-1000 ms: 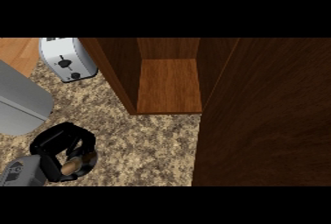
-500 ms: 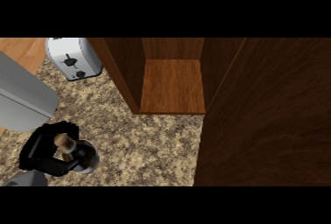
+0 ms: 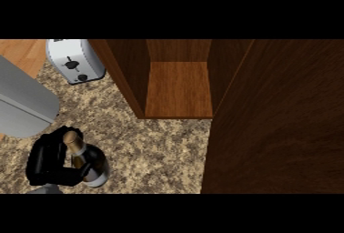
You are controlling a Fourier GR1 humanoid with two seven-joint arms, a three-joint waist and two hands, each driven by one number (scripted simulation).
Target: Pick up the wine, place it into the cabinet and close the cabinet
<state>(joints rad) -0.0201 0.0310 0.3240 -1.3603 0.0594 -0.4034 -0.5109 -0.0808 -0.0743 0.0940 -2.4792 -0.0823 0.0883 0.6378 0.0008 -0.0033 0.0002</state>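
Curled round the wine [image 3: 86,157] at the lower left, the left robot hand [image 3: 50,161] is seen gripping the bottle, whose neck is tipped up and away from the wrist, presumably so it can be carried toward the shelf. The right robot hand is not shown. Speckled bench [image 3: 161,150] lies between bottle and cabinet [image 3: 178,88], whose compartment is left open to receive it. Farther left, a toaster [image 3: 75,61] is stood beside the cabinet wall.
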